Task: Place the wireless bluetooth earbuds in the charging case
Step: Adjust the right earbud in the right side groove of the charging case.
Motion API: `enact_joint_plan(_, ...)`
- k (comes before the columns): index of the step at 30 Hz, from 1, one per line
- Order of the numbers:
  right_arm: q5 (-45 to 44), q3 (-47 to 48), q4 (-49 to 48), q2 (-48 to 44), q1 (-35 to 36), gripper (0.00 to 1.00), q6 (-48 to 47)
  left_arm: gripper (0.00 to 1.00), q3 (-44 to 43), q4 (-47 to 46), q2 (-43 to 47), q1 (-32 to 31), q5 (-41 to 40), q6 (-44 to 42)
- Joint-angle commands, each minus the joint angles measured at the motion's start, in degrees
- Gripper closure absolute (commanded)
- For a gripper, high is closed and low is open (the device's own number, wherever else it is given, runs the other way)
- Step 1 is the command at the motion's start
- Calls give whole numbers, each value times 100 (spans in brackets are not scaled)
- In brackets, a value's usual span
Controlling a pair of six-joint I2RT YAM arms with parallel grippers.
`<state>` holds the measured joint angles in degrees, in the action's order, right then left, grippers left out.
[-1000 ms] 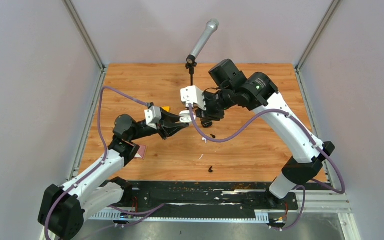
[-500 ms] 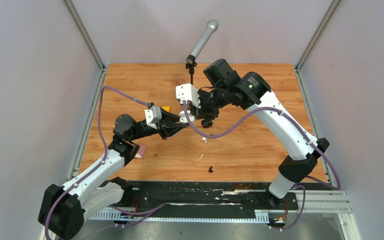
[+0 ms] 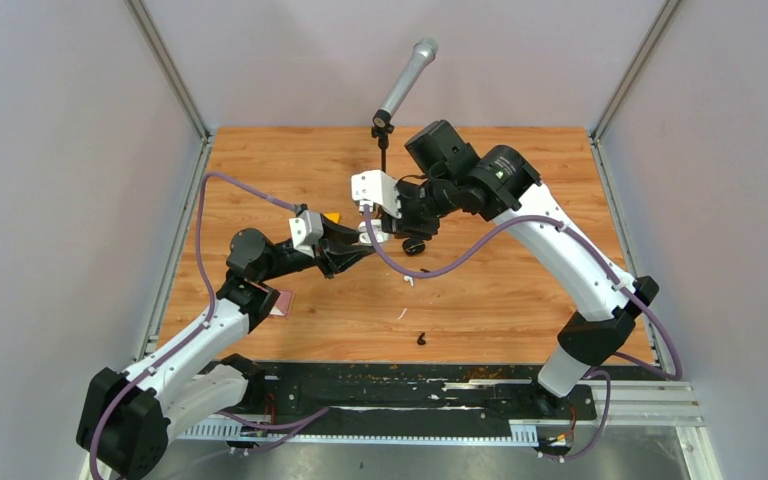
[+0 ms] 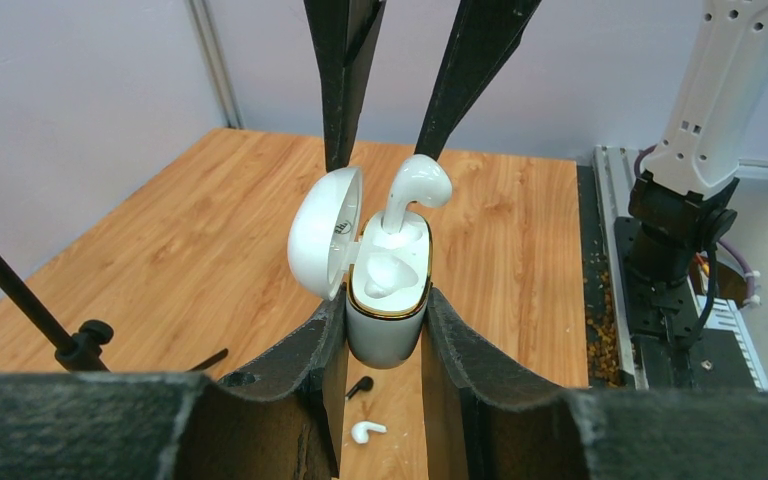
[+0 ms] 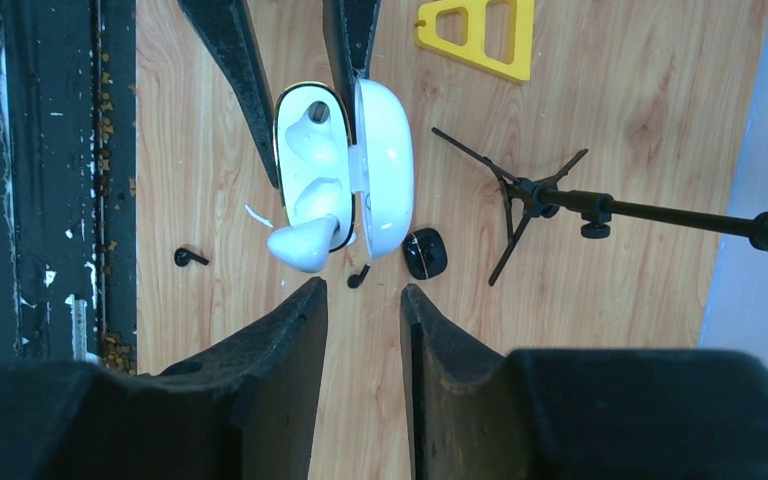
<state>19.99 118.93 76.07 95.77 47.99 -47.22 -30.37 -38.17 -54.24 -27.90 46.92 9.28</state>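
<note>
wooden table [image 4: 210, 250], white charging case [image 4: 385, 325], small unreadable mark [image 4: 341, 228] inside lid [image 4: 315, 255]

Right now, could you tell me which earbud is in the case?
The upright white earbud, stem-down in the open white case; the loose white earbud and black earbud lie on the table.

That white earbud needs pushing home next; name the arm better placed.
Right. The right gripper is right at the half-seated white earbud, jaws open, while the left gripper is shut on the white case.
</note>
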Motion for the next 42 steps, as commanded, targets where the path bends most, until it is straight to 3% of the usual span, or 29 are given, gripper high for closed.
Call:
enact_joint_plan(1, -146, -19, 22, -310, 26, 66, -183, 100, 19, -208, 12, 27, -92, 83)
enact_joint_plan(12, -398, 179, 87, -547, 761, 65, -1254, 100, 4, -156, -15, 30, -38, 26)
enact_joint_plan(24, -553, -74, -60, -466, 791, 62, -1507, 100, -93, -32, -43, 30, 194, -251)
enact_joint_plan(42, -442, -180, 158, -286, 790, 69, -2135, 100, -158, 20, -95, 24, 322, -521)
